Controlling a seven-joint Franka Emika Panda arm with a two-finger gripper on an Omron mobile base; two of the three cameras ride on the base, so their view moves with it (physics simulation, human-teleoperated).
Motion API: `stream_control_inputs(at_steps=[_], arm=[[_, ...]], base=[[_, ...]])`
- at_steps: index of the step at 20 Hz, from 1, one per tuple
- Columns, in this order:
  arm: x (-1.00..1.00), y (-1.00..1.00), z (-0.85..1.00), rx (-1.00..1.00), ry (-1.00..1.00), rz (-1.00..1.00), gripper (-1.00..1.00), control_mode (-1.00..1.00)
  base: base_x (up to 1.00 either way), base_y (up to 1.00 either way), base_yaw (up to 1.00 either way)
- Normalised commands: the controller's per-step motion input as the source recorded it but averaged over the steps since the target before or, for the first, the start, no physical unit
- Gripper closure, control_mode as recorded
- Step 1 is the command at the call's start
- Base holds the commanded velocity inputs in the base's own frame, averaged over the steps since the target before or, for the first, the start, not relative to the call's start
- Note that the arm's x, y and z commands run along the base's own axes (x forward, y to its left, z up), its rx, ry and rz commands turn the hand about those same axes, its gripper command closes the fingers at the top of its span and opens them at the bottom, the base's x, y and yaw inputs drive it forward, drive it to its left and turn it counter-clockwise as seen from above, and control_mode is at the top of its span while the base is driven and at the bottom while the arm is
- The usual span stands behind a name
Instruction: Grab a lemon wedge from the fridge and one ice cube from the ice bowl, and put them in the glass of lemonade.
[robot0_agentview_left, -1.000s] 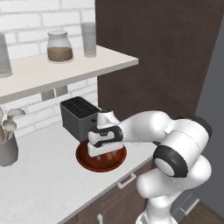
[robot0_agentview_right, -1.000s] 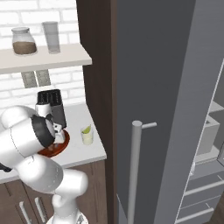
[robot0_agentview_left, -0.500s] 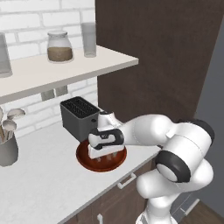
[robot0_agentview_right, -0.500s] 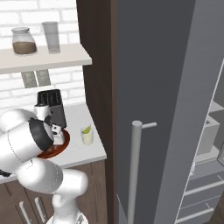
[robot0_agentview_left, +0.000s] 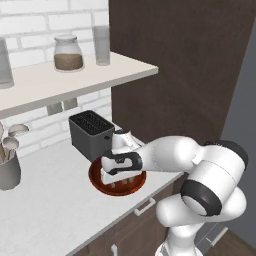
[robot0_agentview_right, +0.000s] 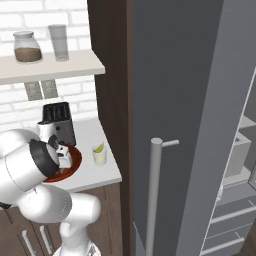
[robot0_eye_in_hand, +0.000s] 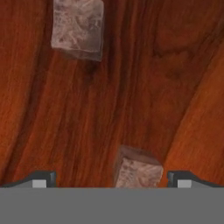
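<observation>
The ice bowl (robot0_agentview_left: 100, 180), reddish-brown and shallow, sits on the counter in front of a toaster. My gripper (robot0_agentview_left: 118, 180) points down into it, open. In the hand view one ice cube (robot0_eye_in_hand: 138, 170) lies on the bowl's wooden floor (robot0_eye_in_hand: 166, 87) between my fingertips (robot0_eye_in_hand: 41, 179), nearer the right one and untouched. A second ice cube (robot0_eye_in_hand: 78, 28) lies farther off. The glass of lemonade (robot0_agentview_right: 99, 156) stands just right of the ice bowl (robot0_agentview_right: 74, 159), with a yellow-green lemon wedge (robot0_agentview_right: 99, 148) at its top. The gripper (robot0_agentview_right: 64, 161) is partly hidden by my arm. The fridge (robot0_agentview_right: 200, 125) stands at the right.
A black toaster (robot0_agentview_left: 90, 132) stands behind the bowl. A shelf (robot0_agentview_left: 75, 82) above carries a lidded jar (robot0_agentview_left: 67, 52) and a tall greyish glass (robot0_agentview_left: 101, 45). A utensil pot (robot0_agentview_left: 7, 167) is at the far left. The fridge's long handle (robot0_agentview_right: 155, 190) is close; shelves (robot0_agentview_right: 240, 160) show past the door.
My hand has sunk a little lower into the bowl. The jaws have stayed wide apart, and the bowl has shifted slightly to the right.
</observation>
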Motion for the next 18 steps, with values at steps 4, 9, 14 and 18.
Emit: stream_control_inputs(at_steps=[4,9,14,18], arm=[[0.0,0.0,-0.26,0.0,0.0,0.0,-1.0,-1.0],[0.0,0.0,-0.02,0.0,0.0,0.0,-1.0,-1.0],[0.0,0.0,0.0,0.0,0.01,0.0,1.0,-1.0],[0.0,0.0,0.0,0.0,0.0,0.0,1.0,-1.0]], base=[[0.0,0.0,0.0],[0.0,0.0,0.0],[0.0,0.0,0.0],[0.0,0.0,0.0]])
